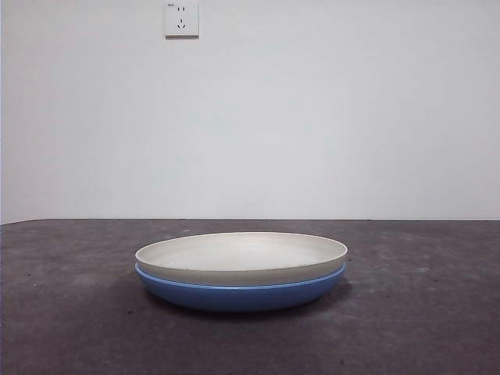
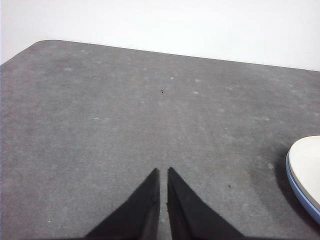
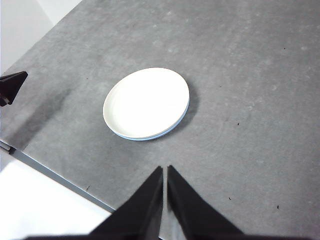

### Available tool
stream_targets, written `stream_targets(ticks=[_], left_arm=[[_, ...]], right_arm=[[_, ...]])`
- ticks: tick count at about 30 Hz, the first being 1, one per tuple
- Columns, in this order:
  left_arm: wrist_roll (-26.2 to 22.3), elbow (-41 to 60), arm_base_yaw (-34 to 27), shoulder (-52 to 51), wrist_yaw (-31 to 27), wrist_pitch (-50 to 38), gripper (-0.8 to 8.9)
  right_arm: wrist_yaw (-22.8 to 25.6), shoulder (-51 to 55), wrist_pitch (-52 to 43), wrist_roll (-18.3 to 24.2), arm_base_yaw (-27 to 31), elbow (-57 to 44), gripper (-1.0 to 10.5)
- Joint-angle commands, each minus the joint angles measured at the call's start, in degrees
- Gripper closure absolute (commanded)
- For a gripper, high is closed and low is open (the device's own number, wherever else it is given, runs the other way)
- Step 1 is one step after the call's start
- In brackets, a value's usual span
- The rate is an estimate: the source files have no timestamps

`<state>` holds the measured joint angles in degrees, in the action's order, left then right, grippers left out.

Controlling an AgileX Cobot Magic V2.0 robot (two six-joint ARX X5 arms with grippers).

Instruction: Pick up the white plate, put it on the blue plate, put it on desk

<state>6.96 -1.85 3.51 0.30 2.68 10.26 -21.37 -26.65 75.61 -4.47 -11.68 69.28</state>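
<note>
Cream white plate [image 1: 241, 255] nested in glossy blue plate [image 1: 238, 295]; left gripper [image 2: 163, 171], right gripper [image 3: 164, 168] closed, empty

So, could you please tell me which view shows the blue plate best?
The front view: the blue plate shows its whole side under the white plate. The left wrist view catches only a rim sliver at the picture's edge; the right wrist view shows a thin blue edge beneath the white plate.
</note>
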Motion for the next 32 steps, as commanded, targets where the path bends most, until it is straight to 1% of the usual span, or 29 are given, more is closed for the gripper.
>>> stream_targets(ticks=[1,4,5,6,8,11,12,16,18,21,23,25,29,30,32], left_arm=[[-0.42,1.2,-0.07,-0.11,-0.33,0.42,7.88],[-0.44,1.2,-0.07,-0.11,-0.33,0.42,7.88],[-0.42,1.2,-0.07,-0.11,-0.33,0.42,7.88],[-0.44,1.2,-0.07,-0.11,-0.33,0.42,7.88],[-0.42,1.2,-0.07,-0.11,-0.33,0.42,7.88],[-0.42,1.2,-0.07,-0.11,-0.33,0.42,7.88],[-0.44,1.2,-0.07,-0.11,-0.33,0.42,7.88],[-0.44,1.2,-0.07,-0.11,-0.33,0.42,7.88],[-0.44,1.2,-0.07,-0.11,-0.33,0.42,7.88],[-0.44,1.2,-0.07,-0.11,-0.33,0.42,7.88],[-0.42,1.2,-0.07,-0.11,-0.33,0.42,7.88],[-0.44,1.2,-0.07,-0.11,-0.33,0.42,7.88],[-0.44,1.2,-0.07,-0.11,-0.33,0.42,7.88],[-0.42,1.2,-0.07,-0.11,-0.33,0.42,7.88],[-0.44,1.2,-0.07,-0.11,-0.33,0.42,7.88]], right_arm=[[-0.2,-0.13,-0.57,0.46,-0.24,0.96,9.4],[0.37,0.07,-0.48,0.87,0.28,0.81,9.4],[1.01,0.44,-0.81,3.76,0.92,0.72,9.4],[2.05,1.05,-2.78,7.8,1.99,-0.11,9.4],[1.7,3.67,-9.66,11.85,4.42,-4.28,9.4],[2.19,9.51,-26.53,14.27,7.45,-16.33,9.4],[2.32,11.56,-32.39,14.32,8.2,-21.27,9.4],[2.43,17.99,-50.82,13.97,9.81,-39.67,9.4],[3.45,19.82,-57.35,13.29,10.1,-47.19,9.4],[6.73,21.62,-64.63,10.16,10.1,-56.41,9.4],[9.55,22.84,-67.04,9.09,10.1,-60.72,9.4],[13.49,24.46,-68.15,8.87,10.1,-63.91,9.4],[20.81,26.45,-69.88,7.89,10.12,-67.65,9.4],[21.79,26.45,-69.99,7.63,10.25,-68.15,9.4],[21.84,26.45,-69.35,7.45,10.6,-68.59,9.4]])
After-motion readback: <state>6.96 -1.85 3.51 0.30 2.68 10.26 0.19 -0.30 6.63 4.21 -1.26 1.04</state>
